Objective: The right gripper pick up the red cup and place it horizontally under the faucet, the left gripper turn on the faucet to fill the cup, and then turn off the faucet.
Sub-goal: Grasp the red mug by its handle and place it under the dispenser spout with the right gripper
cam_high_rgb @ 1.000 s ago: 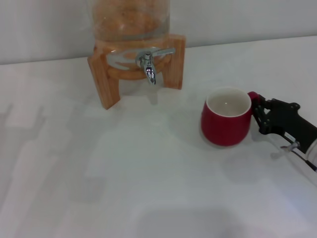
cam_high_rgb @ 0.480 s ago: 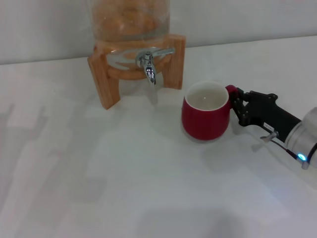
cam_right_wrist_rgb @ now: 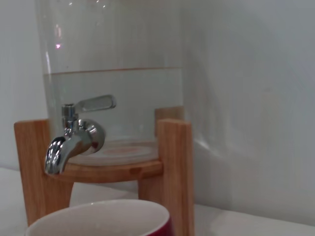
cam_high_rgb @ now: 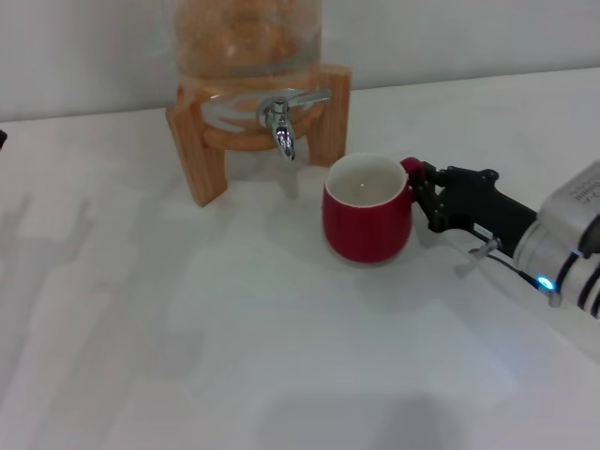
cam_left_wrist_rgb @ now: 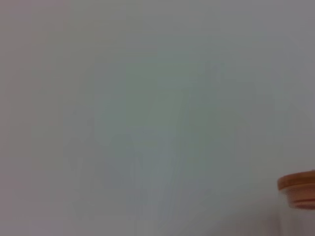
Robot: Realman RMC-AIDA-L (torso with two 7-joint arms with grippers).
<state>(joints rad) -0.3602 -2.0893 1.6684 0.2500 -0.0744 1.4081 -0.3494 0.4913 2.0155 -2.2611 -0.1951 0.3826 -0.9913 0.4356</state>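
Note:
The red cup stands upright on the white table, white inside showing, a little to the right of and in front of the faucet. My right gripper reaches in from the right and is shut on the cup's red handle. The chrome faucet has its flat lever pointing right and its spout pointing down. In the right wrist view the faucet sits just above and behind the cup's rim. The left gripper is out of view.
The glass dispenser rests on a wooden stand against the back wall. A small dark tip shows at the left edge; I cannot tell what it is. The left wrist view holds a pale surface and a wooden piece.
My right gripper has carried the red cup to the left and toward the dispenser, from the right side of the table to just beside the spout. A dark tip has appeared at the left edge.

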